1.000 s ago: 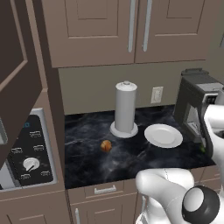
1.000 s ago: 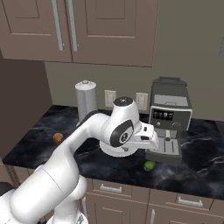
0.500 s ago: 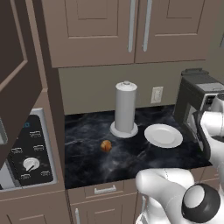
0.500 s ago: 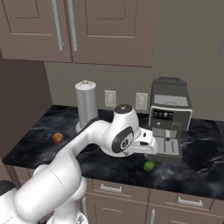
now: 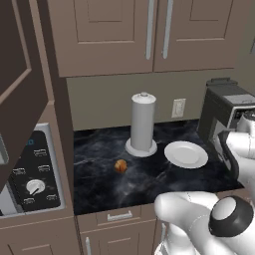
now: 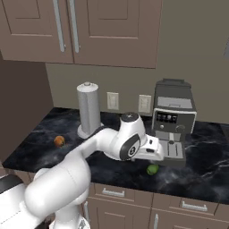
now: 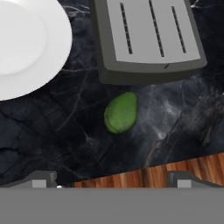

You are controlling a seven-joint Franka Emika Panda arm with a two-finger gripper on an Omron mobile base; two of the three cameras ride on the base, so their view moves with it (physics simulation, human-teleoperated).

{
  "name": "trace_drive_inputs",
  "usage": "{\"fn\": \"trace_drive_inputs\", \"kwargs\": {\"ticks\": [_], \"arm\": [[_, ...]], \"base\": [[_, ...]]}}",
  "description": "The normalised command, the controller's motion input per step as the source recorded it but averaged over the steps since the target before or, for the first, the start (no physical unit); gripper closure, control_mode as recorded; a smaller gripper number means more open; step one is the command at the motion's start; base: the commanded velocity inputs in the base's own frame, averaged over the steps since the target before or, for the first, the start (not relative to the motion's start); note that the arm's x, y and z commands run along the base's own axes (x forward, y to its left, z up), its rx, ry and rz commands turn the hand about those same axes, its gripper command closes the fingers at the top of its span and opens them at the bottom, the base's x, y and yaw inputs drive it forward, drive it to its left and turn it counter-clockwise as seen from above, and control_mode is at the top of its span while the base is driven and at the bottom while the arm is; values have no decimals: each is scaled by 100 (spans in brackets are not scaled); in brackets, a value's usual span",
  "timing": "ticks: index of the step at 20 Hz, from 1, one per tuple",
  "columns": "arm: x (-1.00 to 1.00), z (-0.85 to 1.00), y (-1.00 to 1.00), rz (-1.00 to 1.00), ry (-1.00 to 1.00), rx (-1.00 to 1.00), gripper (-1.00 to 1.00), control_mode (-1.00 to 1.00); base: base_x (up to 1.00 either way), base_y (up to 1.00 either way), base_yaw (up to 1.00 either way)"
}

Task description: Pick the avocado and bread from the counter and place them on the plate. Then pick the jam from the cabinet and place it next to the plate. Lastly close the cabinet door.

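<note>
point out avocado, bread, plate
avocado (image 7: 120, 112): hand view, middle of the green body.
bread (image 5: 120, 166): left base view, middle of the orange-brown lump.
plate (image 5: 186, 154): left base view, bare white centre.

**Open counter around the avocado, coffee machine crowding one side**

Seen from the hand view: bare black counter (image 7: 52, 131) on every side of the avocado (image 7: 120, 112), with nothing over it. Nearest obstacle is the coffee machine's drip tray (image 7: 148, 37), just beside the avocado, possibly not quite touching. Plate (image 7: 26, 43) lying near, apart from both, top free. Counter edge close on the opposite side.

From the right base view: coffee machine (image 6: 173, 120) rising tall right behind the avocado. Paper-towel holder (image 6: 89, 109) upright, well apart. Bread (image 6: 59, 141) farther still, on open counter. Wall cabinet (image 6: 103, 27) overhead, limiting height.
</note>
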Motion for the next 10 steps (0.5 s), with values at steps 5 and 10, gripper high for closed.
{"fn": "trace_drive_inputs", "kwargs": {"ticks": [5, 10], "arm": [[16, -26, -16, -1, 0, 0, -100, -100], [8, -25, -11, 0, 0, 0, -100, -100]], "base": [[0, 0, 0], [0, 0, 0]]}}
